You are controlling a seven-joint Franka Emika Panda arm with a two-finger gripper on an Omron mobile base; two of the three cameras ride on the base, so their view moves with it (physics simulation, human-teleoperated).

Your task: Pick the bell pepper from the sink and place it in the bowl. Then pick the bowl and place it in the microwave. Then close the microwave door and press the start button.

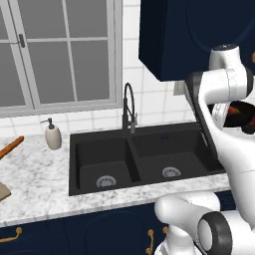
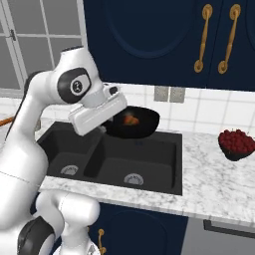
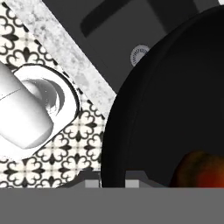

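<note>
The bowl (image 2: 133, 123) hangs in the air above the sink (image 2: 149, 162), held at its rim by the gripper (image 2: 110, 124), whose fingers are closed on the bowl's near edge. In the hand view the bowl's dark wall (image 3: 166, 109) takes up most of the right side, and the finger tips (image 3: 92, 183) are cut off at the bottom, one on each side of the rim. The bell pepper (image 2: 131, 119) lies inside the bowl as an orange-red lump; in the hand view only part of it (image 3: 201, 168) shows, blurred, at the lower right. From the left base view the arm hides only the left part of the bowl (image 1: 244, 115), leaving much of it in view with the red-orange pepper inside. Below, both sink basins hold only their silver drain rings (image 2: 133, 179). A second bowl (image 2: 238, 144) heaped with red fruit sits on the bench (image 2: 214, 184) to the right. Farther back stand the faucet (image 1: 129, 107), a soap dispenser (image 1: 52, 134) and the window (image 1: 60, 55). An orange-brown rod (image 1: 11, 147) is cut off at the left edge.
</note>
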